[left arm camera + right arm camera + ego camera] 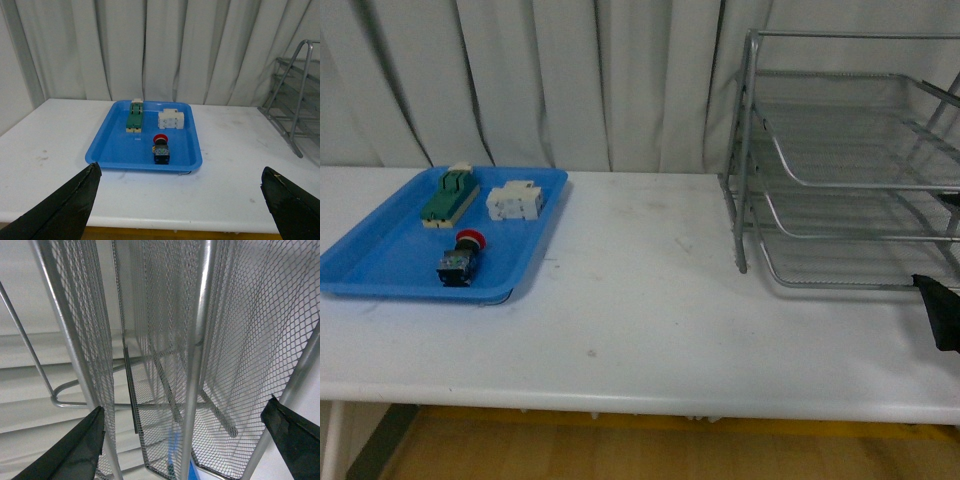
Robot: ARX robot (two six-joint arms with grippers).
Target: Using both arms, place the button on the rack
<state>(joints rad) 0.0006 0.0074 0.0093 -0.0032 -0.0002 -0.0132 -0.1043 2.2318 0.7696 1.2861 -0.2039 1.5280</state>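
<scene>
While the button (460, 258) lay on its side in the blue tray (380, 262) at the table's (640, 310) left end, neither pincer touched it. Its red cap pointed toward the curtain (570, 80) and its black body toward the tray's near rim. A green terminal block (448, 197) and a white component (515, 201) sat side by side farther back in the same tray, both apart from the button. The rack (840, 180) stood at the table's right end, well apart from the tray, with no part visible on its tiers. The left gripper (180, 171) showed only in its wrist view: fingers spread wide, nothing between them, hanging over the table's near edge and facing the tray. The right gripper (184, 407) likewise had its fingers wide apart and held nothing; its wrist view was filled with the rack's mesh and tubing at close range. A black part of the right arm (940, 312) showed at the front view's right edge, just beside the rack's lowest tier; contact could not be judged.
</scene>
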